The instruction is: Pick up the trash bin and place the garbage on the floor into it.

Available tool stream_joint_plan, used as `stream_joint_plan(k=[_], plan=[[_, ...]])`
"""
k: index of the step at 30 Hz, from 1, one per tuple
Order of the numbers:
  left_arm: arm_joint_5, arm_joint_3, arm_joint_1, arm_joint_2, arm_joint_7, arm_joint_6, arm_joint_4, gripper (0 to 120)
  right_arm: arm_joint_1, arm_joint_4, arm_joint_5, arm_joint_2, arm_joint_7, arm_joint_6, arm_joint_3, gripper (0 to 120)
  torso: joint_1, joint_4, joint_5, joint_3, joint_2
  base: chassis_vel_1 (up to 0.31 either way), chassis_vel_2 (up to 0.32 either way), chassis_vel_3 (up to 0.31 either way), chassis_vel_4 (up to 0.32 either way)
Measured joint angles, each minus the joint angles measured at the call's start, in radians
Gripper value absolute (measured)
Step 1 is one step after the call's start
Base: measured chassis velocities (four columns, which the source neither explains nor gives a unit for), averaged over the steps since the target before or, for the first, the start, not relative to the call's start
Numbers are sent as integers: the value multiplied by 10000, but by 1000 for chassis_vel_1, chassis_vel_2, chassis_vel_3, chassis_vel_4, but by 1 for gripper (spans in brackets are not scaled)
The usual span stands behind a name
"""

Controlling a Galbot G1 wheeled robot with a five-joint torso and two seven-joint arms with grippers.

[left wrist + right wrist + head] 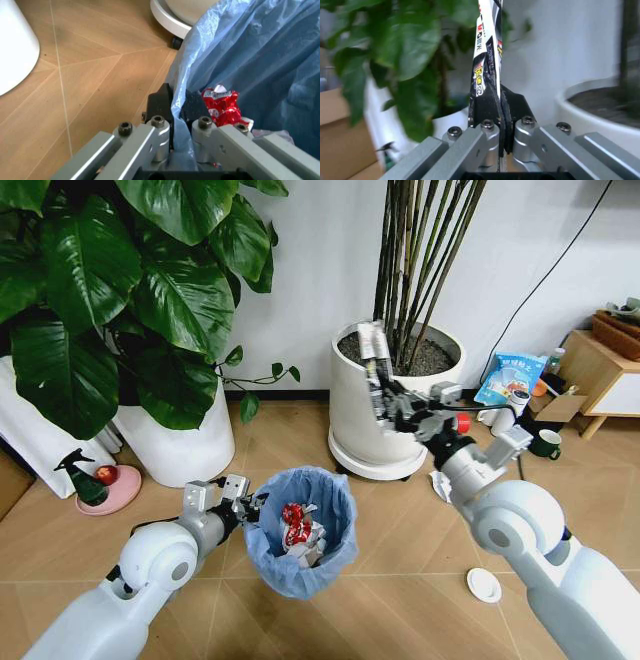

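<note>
Wrapper stands upright, pinched in my right end effector, above and right of the trash bin, whose rim my left end effector clamps, so I'd swing it down-left

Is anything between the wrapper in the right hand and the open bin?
Nothing visible. The right hand pinches a black-and-white narrow wrapper upright, up beside the bamboo pot. The trash bin, held at its rim by the left hand, sits lower toward the robot's left, mouth open, scraps well below the rim.
</note>
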Motion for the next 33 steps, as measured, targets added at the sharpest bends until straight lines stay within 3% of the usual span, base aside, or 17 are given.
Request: stream_joint_plan(k=[7, 15, 22, 33], plan=[[-171, 134, -292, -159, 0, 0, 134, 0, 638, -599, -346, -21, -391, 436, -1314, 0, 0, -2, 0, 0, 0, 0, 0, 0, 0], [-309, 88, -523, -243, -16, 0, 250, 0, 990, -1361, -855, 462, -462, 593, -2695, 0, 0, -1, 1, 0, 0, 0, 0, 0, 0], [-375, 4, -596, -243, -5, 0, 299, 0, 950, -1510, -1099, 595, -444, 606, -3189, 0, 0, 0, 0, 0, 0, 0, 0, 0, 0], [-396, -23, -654, -244, 16, 0, 306, 0, 795, -1554, -1638, 558, -328, 622, -3349, 39, 0, -1, 0, -1, 0, 0, 0, 0, 0]])
